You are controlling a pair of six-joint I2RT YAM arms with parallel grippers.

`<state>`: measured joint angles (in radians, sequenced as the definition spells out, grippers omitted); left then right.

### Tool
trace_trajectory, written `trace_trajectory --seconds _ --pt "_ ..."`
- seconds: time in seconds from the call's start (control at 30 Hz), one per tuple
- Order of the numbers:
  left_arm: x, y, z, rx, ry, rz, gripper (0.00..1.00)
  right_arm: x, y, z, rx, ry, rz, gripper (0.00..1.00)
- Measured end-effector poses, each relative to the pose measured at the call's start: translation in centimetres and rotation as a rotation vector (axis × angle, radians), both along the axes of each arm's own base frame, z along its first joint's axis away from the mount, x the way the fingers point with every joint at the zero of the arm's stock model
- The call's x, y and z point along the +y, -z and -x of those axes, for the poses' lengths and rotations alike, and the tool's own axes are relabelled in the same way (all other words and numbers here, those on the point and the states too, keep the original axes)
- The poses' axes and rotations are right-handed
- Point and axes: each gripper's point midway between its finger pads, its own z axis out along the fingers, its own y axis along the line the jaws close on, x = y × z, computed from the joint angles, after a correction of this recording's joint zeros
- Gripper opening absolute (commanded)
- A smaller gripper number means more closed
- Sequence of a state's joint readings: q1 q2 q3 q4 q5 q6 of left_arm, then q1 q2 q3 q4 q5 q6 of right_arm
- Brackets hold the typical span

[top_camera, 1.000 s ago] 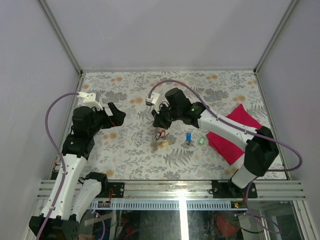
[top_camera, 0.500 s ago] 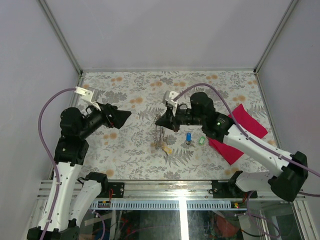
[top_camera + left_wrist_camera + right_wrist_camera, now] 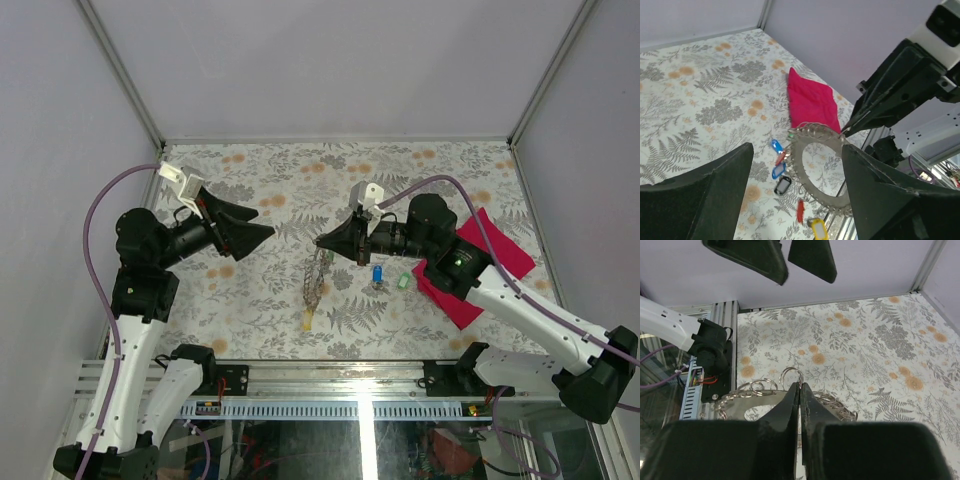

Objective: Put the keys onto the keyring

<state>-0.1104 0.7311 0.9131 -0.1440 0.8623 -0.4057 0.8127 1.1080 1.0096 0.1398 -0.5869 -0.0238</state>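
Quick headcount: two grippers (left gripper (image 3: pixel 262 224), right gripper (image 3: pixel 320 243)), one keyring (image 3: pixel 315 278), one red cloth (image 3: pixel 505 250). There are two loose keys, one blue key (image 3: pixel 377 274) and one green key (image 3: pixel 402 282). The dangling keys (image 3: pixel 817 227) on the ring come to at least five (a yellow, two reds, a blue, a dark one), and beyond that they're too tiny to count.
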Motion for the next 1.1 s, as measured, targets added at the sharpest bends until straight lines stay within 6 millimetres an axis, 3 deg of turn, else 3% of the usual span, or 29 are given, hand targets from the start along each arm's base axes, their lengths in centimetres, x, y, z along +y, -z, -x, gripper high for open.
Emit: trace_trajectory --seconds 0.27,0.5,0.77,1.03,1.1 --pt "-0.4 -1.0 0.7 -0.02 0.041 0.027 0.92 -0.8 0.2 -1.8 0.073 0.139 0.021 0.0" --pt "-0.8 -1.1 0.6 -0.026 0.035 0.029 0.93 -1.5 0.2 -3.4 0.112 0.253 0.02 0.0" --pt "-3.3 -0.7 1.2 -0.027 0.096 -0.003 0.74 -1.7 0.1 -3.3 0.083 0.252 0.016 0.0" --pt "-3.9 -1.3 0.6 -0.051 0.11 -0.017 0.54 -2.2 -0.8 -2.5 0.038 0.227 -0.003 0.0" --pt "-4.3 -1.3 0.5 -0.049 0.125 -0.019 0.53 -2.2 -0.8 -2.5 0.039 0.225 -0.003 0.0"
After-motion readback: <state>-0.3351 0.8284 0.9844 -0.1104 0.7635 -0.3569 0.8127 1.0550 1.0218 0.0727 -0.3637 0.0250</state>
